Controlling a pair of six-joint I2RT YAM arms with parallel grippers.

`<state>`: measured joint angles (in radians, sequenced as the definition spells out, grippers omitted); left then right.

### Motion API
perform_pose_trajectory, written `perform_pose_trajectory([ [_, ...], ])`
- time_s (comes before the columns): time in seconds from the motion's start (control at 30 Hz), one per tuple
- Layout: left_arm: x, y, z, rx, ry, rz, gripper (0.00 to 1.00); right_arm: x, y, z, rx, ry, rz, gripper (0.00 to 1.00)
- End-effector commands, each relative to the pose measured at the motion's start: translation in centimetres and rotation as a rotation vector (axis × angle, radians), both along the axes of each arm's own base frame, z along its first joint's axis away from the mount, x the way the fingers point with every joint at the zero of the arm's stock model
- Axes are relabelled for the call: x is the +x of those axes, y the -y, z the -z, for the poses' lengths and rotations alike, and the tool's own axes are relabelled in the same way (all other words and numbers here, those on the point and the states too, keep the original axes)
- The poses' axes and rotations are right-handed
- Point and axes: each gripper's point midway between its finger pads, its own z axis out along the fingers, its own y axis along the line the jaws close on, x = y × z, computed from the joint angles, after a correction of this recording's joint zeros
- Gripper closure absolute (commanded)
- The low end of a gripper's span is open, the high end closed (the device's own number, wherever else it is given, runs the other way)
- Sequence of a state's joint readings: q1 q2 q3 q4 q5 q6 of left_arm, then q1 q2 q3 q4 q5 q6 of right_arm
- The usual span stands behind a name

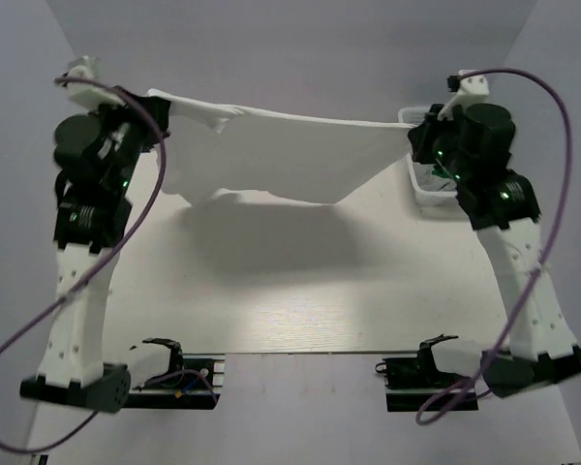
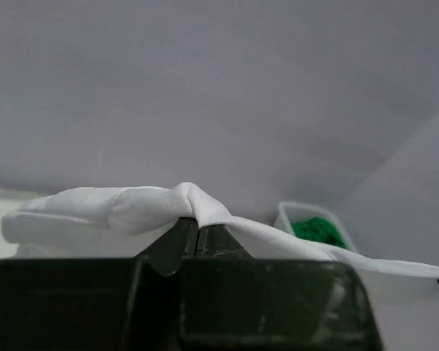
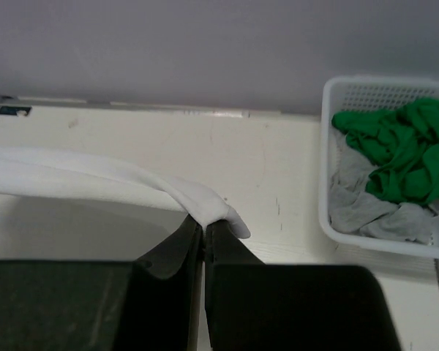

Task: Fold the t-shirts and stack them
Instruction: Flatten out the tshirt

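Soft even light; white t-shirt (image 1: pixel 281 150) casts a diffuse shadow on the table (image 1: pixel 300 315)

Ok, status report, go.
Left gripper shut on white t-shirt. Right gripper shut on its other end. Shirt stretched between them above table. Basket beside right gripper.

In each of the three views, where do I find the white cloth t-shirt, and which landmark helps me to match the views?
Top external: the white cloth t-shirt spans the upper middle, from left to right.
Left wrist: centre, pinched by the left gripper, trailing right.
Right wrist: left edge to centre, pinched by the right gripper.
Shared landmark: the white plastic mesh basket with green cloth, on the right side in every view.
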<state>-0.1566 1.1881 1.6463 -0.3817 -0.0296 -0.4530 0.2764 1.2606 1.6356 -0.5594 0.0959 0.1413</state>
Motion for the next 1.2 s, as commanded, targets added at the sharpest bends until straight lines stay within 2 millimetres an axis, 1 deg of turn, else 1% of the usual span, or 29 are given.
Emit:
perform_pose_trajectory([
  [0.0,-6.9,0.4,-4.8,-0.007,0.163,0.086,1.00,-5.2,1.8,-7.3,0.007,0.196,-0.001,1.00],
  [0.07,-9.5,0.6,-5.5,-0.014,0.188,0.115,1.00,-8.6,1.6,-9.7,0.029,0.258,-0.062,1.00],
  [0.1,-12.0,-0.1,-7.2,-0.019,0.244,0.106,1.00,-9.8,1.4,-10.7,0.045,0.279,-0.089,1.00],
  [0.13,-13.2,0.0,-7.7,-0.017,0.262,0.117,1.00,-11.0,1.0,-11.6,0.052,0.302,-0.132,1.00],
  [0.17,-14.3,-0.1,-8.3,-0.014,0.284,0.123,1.00,-13.0,1.4,-12.9,0.063,0.347,-0.140,1.00],
  [0.2,-15.8,-0.3,-9.2,-0.016,0.310,0.123,1.00,-13.8,1.3,-13.4,0.073,0.361,-0.160,1.00],
  [0.23,-17.3,-0.3,-9.8,-0.013,0.333,0.137,1.00,-16.2,1.7,-15.2,0.085,0.425,-0.173,1.00],
  [0.27,-18.6,-0.4,-10.8,-0.015,0.368,0.137,1.00,-17.1,1.8,-15.8,0.086,0.449,-0.181,1.00],
  [0.37,-21.4,-0.3,-12.0,-0.018,0.404,0.164,1.00,-20.8,2.1,-17.9,0.109,0.533,-0.219,1.00],
  [0.4,-21.8,-0.2,-12.3,-0.027,0.413,0.176,1.00,-21.9,1.9,-18.5,0.113,0.561,-0.246,1.00],
  [0.5,-22.5,0.2,-12.4,-0.018,0.410,0.203,1.00,-23.0,2.2,-18.9,0.123,0.586,-0.248,1.00],
  [0.53,-22.8,0.2,-12.7,-0.027,0.417,0.206,1.00,-22.3,2.4,-18.4,0.127,0.569,-0.226,1.00],
  [0.57,-22.2,0.2,-12.3,-0.026,0.398,0.206,1.00,-21.5,2.8,-18.1,0.137,0.552,-0.187,1.00],
  [0.6,-21.3,0.4,-12.1,-0.026,0.379,0.206,1.00,-20.8,3.0,-17.7,0.144,0.532,-0.163,1.00],
  [0.63,-20.1,0.5,-11.4,-0.025,0.352,0.206,1.00,-19.3,3.4,-16.6,0.160,0.488,-0.109,1.00],
  [0.67,-19.2,0.7,-11.0,-0.024,0.330,0.206,1.00,-17.6,3.1,-15.6,0.159,0.439,-0.099,1.00],
  [0.7,-18.1,0.8,-10.3,-0.023,0.302,0.206,1.00,-16.6,3.4,-15.0,0.168,0.414,-0.060,1.00],
  [0.73,-15.6,1.3,-8.4,-0.019,0.234,0.216,1.00,-14.7,3.7,-13.1,0.160,0.356,-0.010,1.00],
  [0.8,-12.4,1.4,-6.2,-0.021,0.166,0.196,1.00,-11.3,3.2,-11.1,0.155,0.293,0.019,1.00],
  [0.83,-8.8,1.4,-2.8,-0.022,0.068,0.167,1.00,-8.0,2.7,-7.1,0.130,0.190,0.051,1.00],
  [0.87,-6.8,1.0,-0.4,-0.023,0.002,0.129,1.00,-7.4,2.5,-6.4,0.143,0.180,0.055,1.00],
  [0.9,-4.0,0.4,3.7,-0.021,-0.095,0.068,1.00,-5.1,2.3,-2.0,0.116,0.074,0.085,1.00],
  [0.97,-0.7,0.4,9.0,-0.018,-0.213,0.038,1.00,-2.0,1.6,3.0,0.097,-0.033,0.108,1.00],
  [1.0,2.2,0.6,14.4,-0.006,-0.312,0.025,1.00,0.8,1.1,6.4,0.088,-0.106,0.134,1.00],
  [1.03,3.6,0.6,16.9,-0.001,-0.354,0.015,1.00,2.1,0.7,7.9,0.084,-0.122,0.139,1.00],
  [1.07,4.8,0.6,19.5,0.006,-0.402,0.003,1.00,2.9,0.5,10.9,0.072,-0.180,0.144,1.00],
  [1.1,5.9,0.7,22.0,0.013,-0.451,0.002,1.00,4.9,0.2,13.7,0.051,-0.229,0.159,1.00],
  [1.13,8.0,0.3,26.7,0.033,-0.555,-0.040,0.97,6.4,-0.1,17.4,0.024,-0.303,0.168,0.96],
  [1.17,9.0,0.2,28.9,0.045,-0.612,-0.057,0.92,7.3,-0.4,18.4,0.015,-0.327,0.168,0.87],
])
